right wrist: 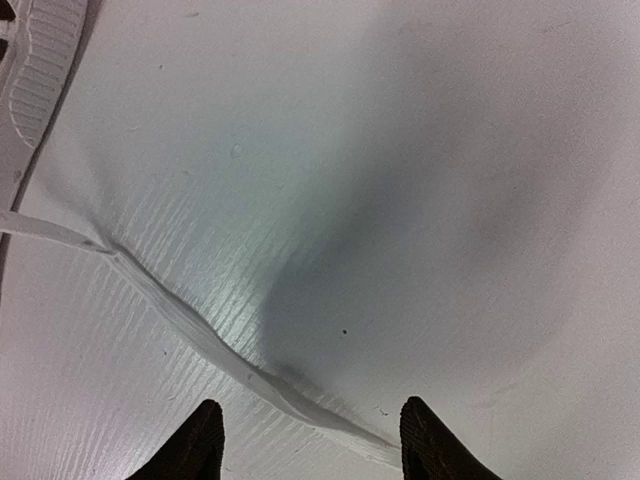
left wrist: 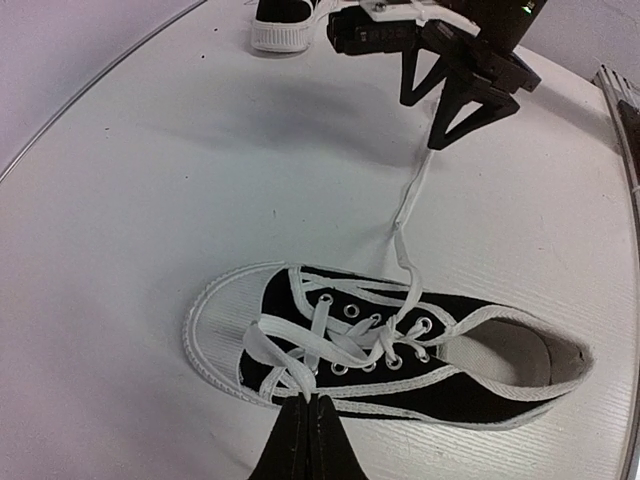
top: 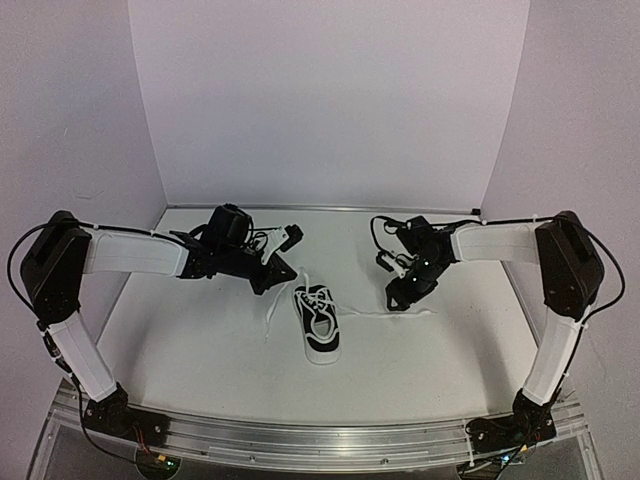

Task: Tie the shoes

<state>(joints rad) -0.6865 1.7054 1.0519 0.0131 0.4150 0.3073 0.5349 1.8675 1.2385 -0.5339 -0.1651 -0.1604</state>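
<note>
One of the shoes (top: pixel 318 322), black with a white sole, sits upright mid-table; the left wrist view shows it (left wrist: pixel 480 385) with loose white laces. My left gripper (top: pixel 283 272) sits at its toe end, shut (left wrist: pixel 308 402) on a loop of the near lace (left wrist: pixel 275 355). The other lace (left wrist: pixel 410 195) trails across the table to my right gripper (top: pixel 398 298). In the right wrist view that gripper (right wrist: pixel 313 425) is open, its fingers astride the flat lace (right wrist: pixel 200 340). The second shoe (left wrist: pixel 285 20) shows only at the top edge, beside the right arm.
White table (top: pixel 200 340) with a white backdrop behind it and a metal rail (top: pixel 320 440) along the near edge. A shoe's ribbed white sole (right wrist: pixel 40 60) reaches into the right wrist view's top left corner. The right arm (left wrist: pixel 460 40) hangs just beyond the shoe.
</note>
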